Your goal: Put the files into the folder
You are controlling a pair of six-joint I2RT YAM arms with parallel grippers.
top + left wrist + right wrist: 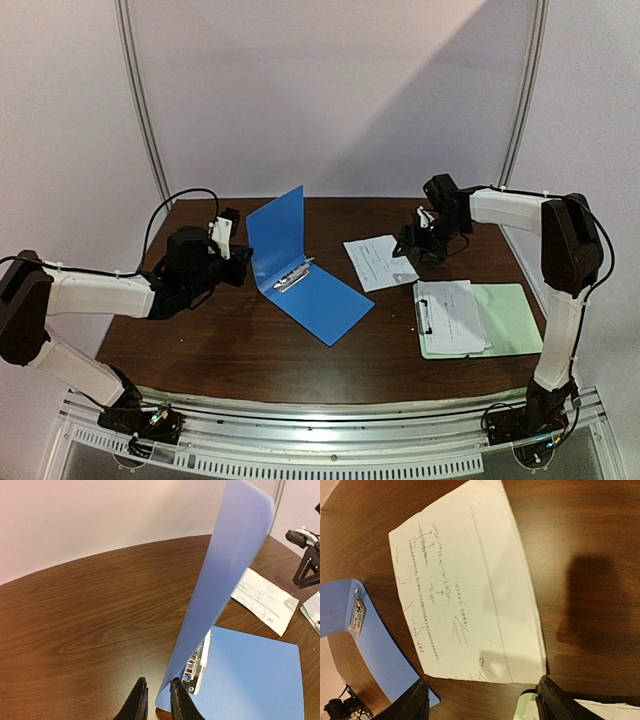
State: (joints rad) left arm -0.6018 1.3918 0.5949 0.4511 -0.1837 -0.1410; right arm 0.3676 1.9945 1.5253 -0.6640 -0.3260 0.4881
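Folder (pixel 318 290) lies open on the counter (pixel 200 340), its cover (pixel 220 580) pinched upright by the left fingers (pixel 136 705). Right of it, the right fingers (pixel 412 702) spread wide above one sheet (pixel 465 580); the second sheet (pixel 452 315) sits on a green clipboard (pixel 515 315). If the floppy cover slips, it may fall shut.

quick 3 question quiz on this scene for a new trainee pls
1. Which gripper pinches the folder's raised cover? A left, B right.
2. True or false: both sheets are already inside the folder.
3. Fill in: the right gripper hangs ___ over the loose sheet.
Key: 1 A, the left gripper. 2 false, the second sheet lies on the green clipboard. 3 open.
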